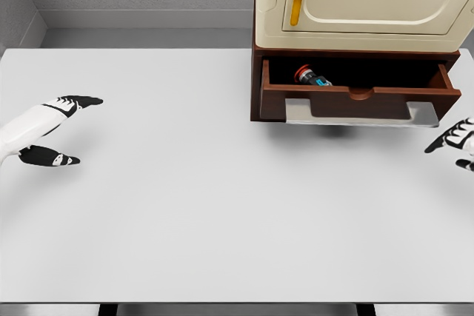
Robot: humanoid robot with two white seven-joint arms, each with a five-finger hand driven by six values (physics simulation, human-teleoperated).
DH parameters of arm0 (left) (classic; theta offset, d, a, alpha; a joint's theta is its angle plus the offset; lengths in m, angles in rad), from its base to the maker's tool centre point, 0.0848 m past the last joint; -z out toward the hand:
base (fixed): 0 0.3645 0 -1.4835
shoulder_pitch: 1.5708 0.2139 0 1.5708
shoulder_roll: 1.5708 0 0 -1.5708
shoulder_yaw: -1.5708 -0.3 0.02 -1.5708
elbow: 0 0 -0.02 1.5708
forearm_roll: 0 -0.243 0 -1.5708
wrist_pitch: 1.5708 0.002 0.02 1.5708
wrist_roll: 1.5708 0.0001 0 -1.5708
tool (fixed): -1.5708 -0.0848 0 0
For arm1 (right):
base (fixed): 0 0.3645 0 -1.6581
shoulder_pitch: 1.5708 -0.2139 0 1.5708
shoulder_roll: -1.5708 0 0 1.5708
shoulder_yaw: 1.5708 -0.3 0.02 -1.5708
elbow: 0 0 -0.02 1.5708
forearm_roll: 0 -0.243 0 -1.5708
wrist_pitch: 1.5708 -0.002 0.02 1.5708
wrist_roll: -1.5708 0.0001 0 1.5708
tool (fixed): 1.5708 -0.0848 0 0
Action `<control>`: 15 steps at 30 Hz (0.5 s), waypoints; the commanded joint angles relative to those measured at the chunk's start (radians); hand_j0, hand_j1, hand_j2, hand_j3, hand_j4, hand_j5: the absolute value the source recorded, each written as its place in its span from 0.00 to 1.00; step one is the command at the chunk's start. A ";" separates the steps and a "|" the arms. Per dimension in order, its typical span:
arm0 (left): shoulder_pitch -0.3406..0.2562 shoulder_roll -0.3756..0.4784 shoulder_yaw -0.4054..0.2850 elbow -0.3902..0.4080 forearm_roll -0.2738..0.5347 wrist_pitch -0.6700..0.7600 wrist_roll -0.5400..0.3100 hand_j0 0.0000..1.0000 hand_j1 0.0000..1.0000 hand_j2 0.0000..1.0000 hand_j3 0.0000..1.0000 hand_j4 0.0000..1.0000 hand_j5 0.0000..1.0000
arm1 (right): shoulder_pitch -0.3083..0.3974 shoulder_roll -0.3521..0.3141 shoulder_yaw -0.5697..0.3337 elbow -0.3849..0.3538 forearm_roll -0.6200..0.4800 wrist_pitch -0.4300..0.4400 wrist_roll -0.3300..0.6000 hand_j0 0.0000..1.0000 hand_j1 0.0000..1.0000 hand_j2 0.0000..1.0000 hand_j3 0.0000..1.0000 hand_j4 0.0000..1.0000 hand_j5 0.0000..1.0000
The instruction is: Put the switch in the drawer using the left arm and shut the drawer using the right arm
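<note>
White bench (185,212): a plain pale surface spanned the view; a grey wall stood behind its far edge.
Left hand (53,129): it was at the left edge, above the bench, its arm entering from the left. The black-tipped fingers (83,101) were extended and the thumb was spread below them. It held nothing.
Cabinet (363,5): a cream-coloured unit with a yellow vertical strip stood at the far right of the bench, on a dark brown base.
Drawer (355,98): brown, set in the base of the cabinet, it was pulled out toward the viewer and stood open. A small notch was seen in the middle of its front panel.
Switch (309,76): it lay inside the drawer, left of centre, tilted, with a red cap and a blue band on a dark body. It was well apart from both hands.
Right hand (455,142): it was partly cut off at the right edge, just below the drawer's right front corner and not touching it. The fingers seen were loosely extended and held nothing.
</note>
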 commanded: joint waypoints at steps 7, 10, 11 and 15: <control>0.000 0.001 0.000 -0.001 0.008 0.003 0.000 1.00 1.00 1.00 1.00 1.00 1.00 | -0.002 0.090 -0.002 0.051 -0.002 0.000 0.002 0.67 0.67 0.67 0.67 0.67 0.67; 0.000 0.001 0.000 -0.001 0.008 0.003 0.000 1.00 1.00 1.00 1.00 1.00 1.00 | -0.011 0.111 -0.002 0.077 0.003 0.000 0.002 0.67 0.67 0.67 0.67 0.67 0.67; 0.000 0.001 0.000 0.001 0.008 0.003 0.000 1.00 1.00 1.00 1.00 1.00 1.00 | -0.012 0.113 -0.002 0.082 0.004 0.000 0.002 0.67 0.67 0.67 0.67 0.67 0.67; 0.000 0.001 0.000 0.001 0.008 0.003 0.000 1.00 1.00 1.00 1.00 1.00 1.00 | -0.024 0.139 -0.002 0.080 0.006 0.000 0.002 0.67 0.67 0.67 0.67 0.67 0.67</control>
